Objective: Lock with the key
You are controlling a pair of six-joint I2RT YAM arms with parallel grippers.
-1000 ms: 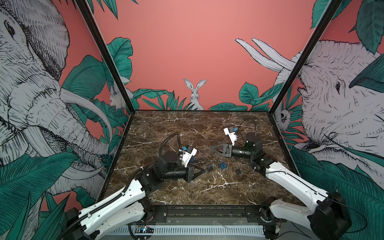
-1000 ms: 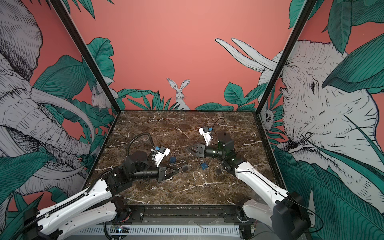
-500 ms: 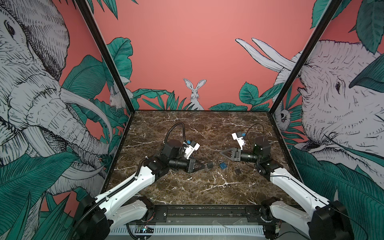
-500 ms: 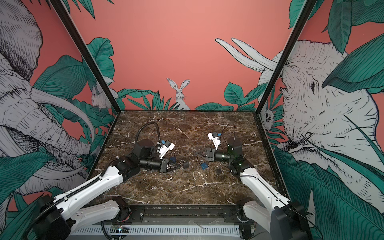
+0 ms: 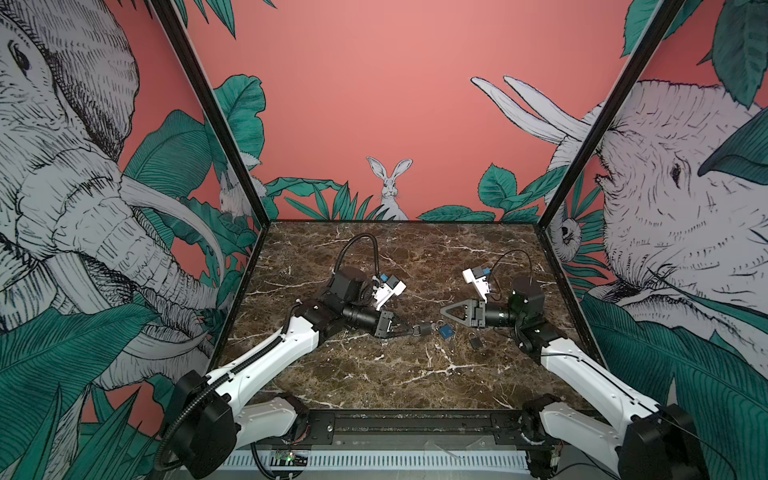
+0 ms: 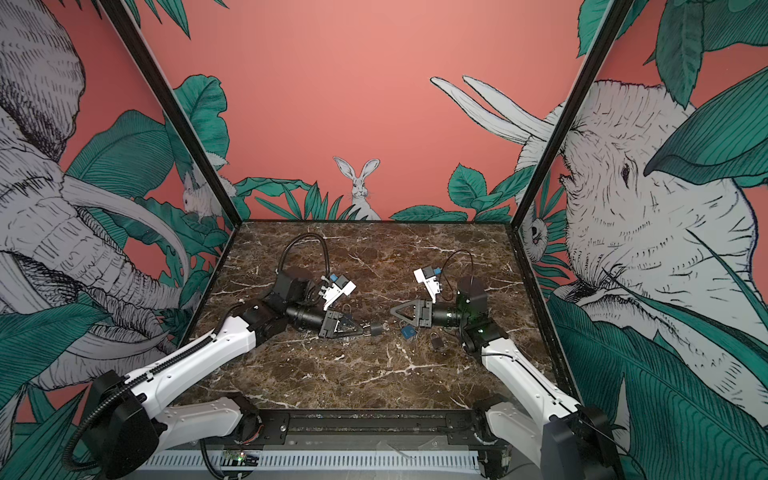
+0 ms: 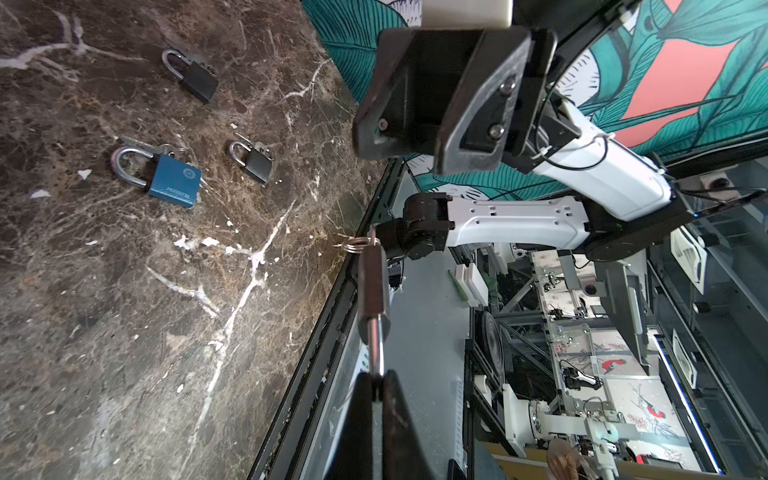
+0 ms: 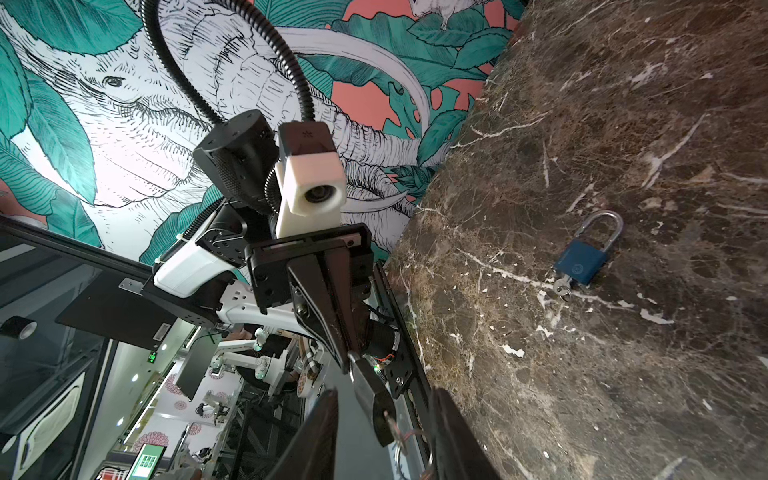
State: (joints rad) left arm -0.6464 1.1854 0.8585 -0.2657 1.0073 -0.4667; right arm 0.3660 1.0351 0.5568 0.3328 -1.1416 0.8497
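A small black padlock (image 5: 424, 329) is being held above the marble table (image 5: 374, 374) by its shackle (image 7: 376, 353), which is being pinched between the closed jaws of the left gripper (image 5: 410, 331). A key (image 8: 390, 420) with its ring is sitting in the lock's base. The right gripper (image 5: 443, 310) is being held partly open, its fingers (image 8: 320, 432) near but not around the key end; contact cannot be told. A blue padlock (image 5: 446, 331) and another black padlock (image 5: 476, 341) are lying nearby on the table.

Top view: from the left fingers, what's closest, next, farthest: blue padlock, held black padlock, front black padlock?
1. Held black padlock: middle, pinched by its shackle.
2. Blue padlock: lying just right of it.
3. Front black padlock: farthest right and forward.
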